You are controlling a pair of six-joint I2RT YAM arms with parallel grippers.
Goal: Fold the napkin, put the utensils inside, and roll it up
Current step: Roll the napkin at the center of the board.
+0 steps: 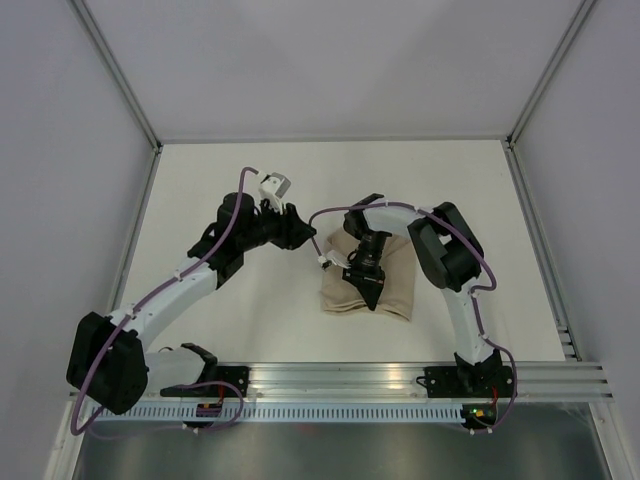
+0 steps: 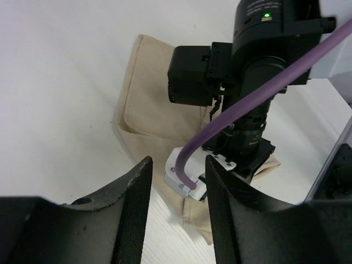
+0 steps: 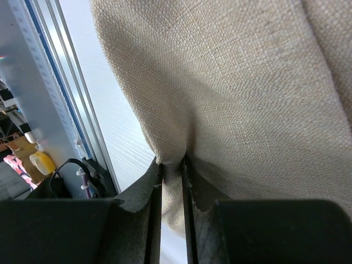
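The beige napkin lies folded on the white table, partly under my right arm. It fills the right wrist view and shows in the left wrist view. My right gripper is shut on a fold of the napkin, the cloth pinched between its fingers. My left gripper is open and empty, just left of the napkin's far left corner; between its fingers I see the right wrist and the cloth. No utensils show in any view.
The aluminium rail runs along the near table edge, also seen in the right wrist view. White walls stand on three sides. The right arm's purple cable crosses close in front of my left gripper.
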